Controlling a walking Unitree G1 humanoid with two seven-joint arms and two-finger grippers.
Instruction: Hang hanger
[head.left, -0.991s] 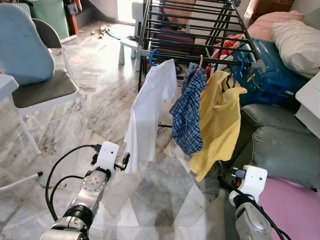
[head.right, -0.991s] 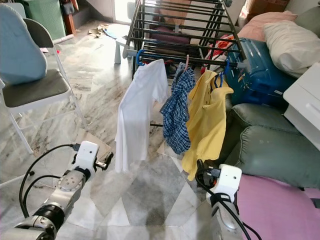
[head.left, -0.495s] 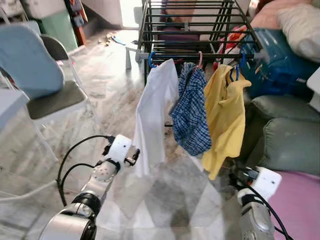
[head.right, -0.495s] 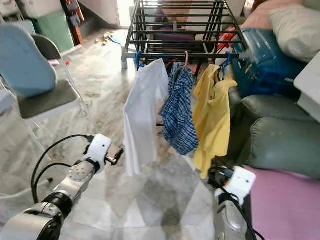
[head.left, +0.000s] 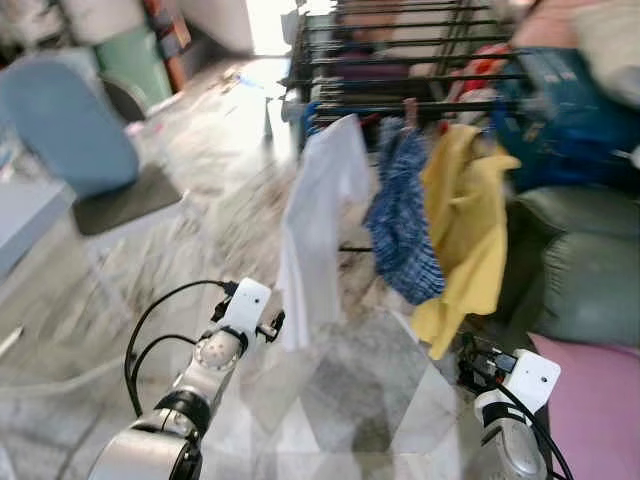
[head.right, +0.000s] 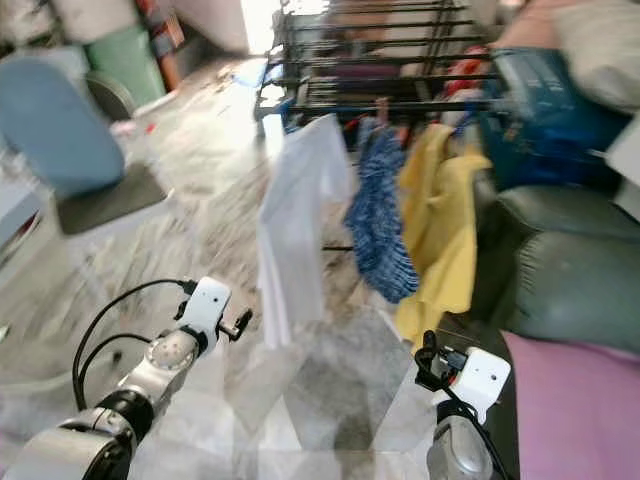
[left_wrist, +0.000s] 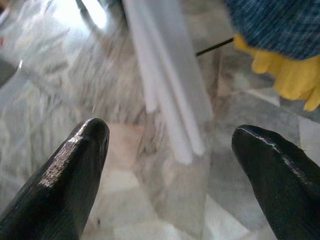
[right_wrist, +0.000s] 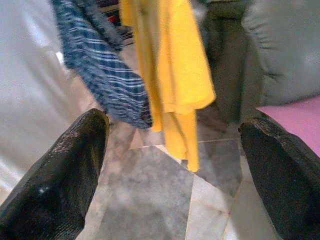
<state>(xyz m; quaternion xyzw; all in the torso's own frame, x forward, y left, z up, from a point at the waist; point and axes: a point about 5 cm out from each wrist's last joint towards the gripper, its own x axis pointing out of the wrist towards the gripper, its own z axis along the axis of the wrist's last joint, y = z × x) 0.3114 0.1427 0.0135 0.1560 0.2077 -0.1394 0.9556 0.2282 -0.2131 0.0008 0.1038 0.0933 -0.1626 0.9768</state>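
A black drying rack (head.left: 400, 60) stands ahead on the marble floor. From its front bar hang a white shirt (head.left: 320, 220), a blue checked shirt (head.left: 405, 225) and a yellow shirt (head.left: 465, 240), each on a hanger; the hooks are blurred. My left gripper (left_wrist: 170, 165) is open and empty, low before the white shirt's hem (left_wrist: 170, 100). My right gripper (right_wrist: 175, 165) is also open and empty, low below the yellow shirt (right_wrist: 170, 65) and beside the checked one (right_wrist: 100, 75). Both arms show low in the eye views, left wrist (head.left: 245, 305) and right wrist (head.left: 525, 375).
A folding chair with a light blue cushion (head.left: 75, 140) stands at the left. A grey-green sofa (head.left: 590, 270) with a pink cover (head.left: 600, 400) lies at the right, and a blue suitcase (head.left: 570, 110) sits behind it. Open marble floor (head.left: 330, 400) lies between my arms.
The whole picture has shifted and blurred, so the camera has moved. The clothes sit a little further right in view. Both grippers stay low, open and empty.
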